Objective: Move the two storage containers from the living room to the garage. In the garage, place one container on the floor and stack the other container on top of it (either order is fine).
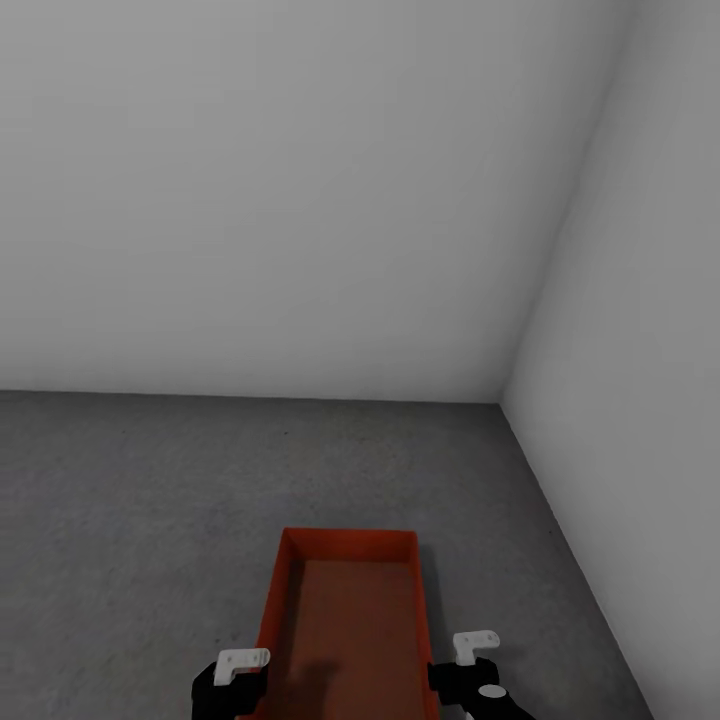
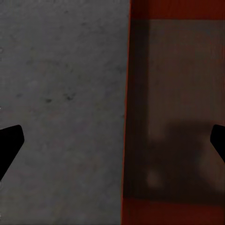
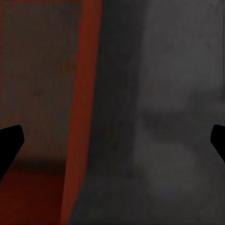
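An orange-red tub (image 1: pixel 345 620) sits open side up on the grey concrete floor (image 1: pixel 130 500) of the garage, close to the corner where the back wall (image 1: pixel 280 200) meets the right-hand wall (image 1: pixel 640 330). The tub's far short wall faces the back wall, with a wide band of bare floor between them; a narrower strip of floor separates its right long wall from the right-hand wall.

The left gripper (image 1: pixel 243 668) hangs over the tub's left long rim and the right gripper (image 1: pixel 476 655) hangs just off its right long rim. In the left wrist view the gripper (image 2: pixel 112 140) is spread wide, one finger over the floor and the other over the tub's smooth inside (image 2: pixel 173 117), with the rim between them and nothing clamped. The right wrist view shows the same for the right gripper (image 3: pixel 112 140): fingers wide apart straddling the tub's wall (image 3: pixel 82 117), one over the inside, one over the floor (image 3: pixel 164 117). Neither claw holds anything.

My reading is that one tub is set down or about to be let be, so the first half of the stacking step looks done. The second tub is still needed; the next move would likely be lifting both arms clear of the rims without nudging the walls, then backing away.

Left of the tub the floor is open and gives the most room to turn; the right-hand wall is the near limit.
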### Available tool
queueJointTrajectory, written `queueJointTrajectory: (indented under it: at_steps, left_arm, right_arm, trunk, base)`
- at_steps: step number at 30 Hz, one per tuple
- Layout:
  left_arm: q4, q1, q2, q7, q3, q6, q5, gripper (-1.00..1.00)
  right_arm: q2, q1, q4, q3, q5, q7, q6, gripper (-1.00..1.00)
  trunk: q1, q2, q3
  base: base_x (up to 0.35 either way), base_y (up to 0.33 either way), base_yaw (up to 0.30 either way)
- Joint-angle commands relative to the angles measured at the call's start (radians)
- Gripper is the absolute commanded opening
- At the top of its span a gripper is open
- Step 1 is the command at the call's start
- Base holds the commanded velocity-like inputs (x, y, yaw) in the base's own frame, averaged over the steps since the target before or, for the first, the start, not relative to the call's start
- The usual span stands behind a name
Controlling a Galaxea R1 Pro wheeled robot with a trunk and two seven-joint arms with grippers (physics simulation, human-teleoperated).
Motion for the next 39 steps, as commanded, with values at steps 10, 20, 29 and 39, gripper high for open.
queueJointTrajectory:
  at_steps: [10, 20, 29, 39]
  left_arm:
    - [0.001, 0.0, 0.0, 0.006, -0.003, -0.004, 0.0, 1.0]
    - [0.001, 0.0, 0.0, 0.006, -0.003, -0.004, 0.0, 1.0]
    - [0.001, 0.0, 0.0, 0.006, -0.003, -0.004, 0.0, 1.0]
    - [0.001, 0.0, 0.0, 0.006, -0.003, -0.004, 0.0, 1.0]
  right_arm:
    - [0.0, -0.001, 0.001, 0.008, 0.002, -0.007, -0.002, 1.0]
    - [0.0, -0.001, 0.001, 0.008, 0.002, -0.007, -0.002, 1.0]
    - [0.0, -0.001, 0.001, 0.008, 0.002, -0.007, -0.002, 1.0]
    - [0.0, -0.001, 0.001, 0.008, 0.002, -0.007, -0.002, 1.0]
  trunk:
    - [-0.019, 0.035, 0.015]
    - [-0.019, 0.035, 0.015]
    - [-0.019, 0.035, 0.015]
    - [-0.019, 0.035, 0.015]
  base:
    - [0.0, 0.0, 0.0]
    - [0.0, 0.0, 0.0]
    - [0.0, 0.0, 0.0]
    - [-0.043, 0.0, 0.0]
